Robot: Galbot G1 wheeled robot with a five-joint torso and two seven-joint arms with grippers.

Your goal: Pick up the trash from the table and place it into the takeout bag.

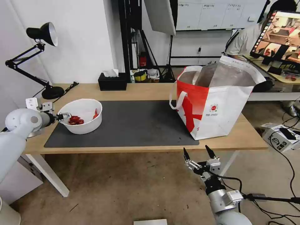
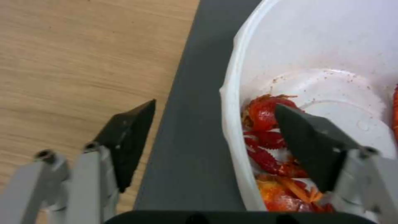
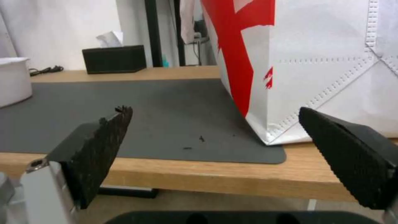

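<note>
A white bowl [image 1: 83,110] with red scraps [image 1: 76,120] stands on the left end of the dark grey mat [image 1: 131,125] on the light-wood table [image 1: 150,90]. My left gripper [image 1: 64,116] is open at the bowl's left rim. In the left wrist view the left gripper [image 2: 215,104] straddles the bowl [image 2: 315,46] wall, one finger outside over the mat [image 2: 195,124], the other inside above the scraps [image 2: 265,112]. The takeout bag [image 1: 218,106] stands open at the table's right end. My right gripper [image 1: 198,153] is held open in front of the table's front edge, near the bag [image 3: 323,62].
A black desk lamp [image 1: 42,33] and a black tissue box [image 1: 112,82] stand along the table's far edge. Cables and a white box [image 1: 278,134] lie on the floor at the right. A person sits at a desk behind the bag.
</note>
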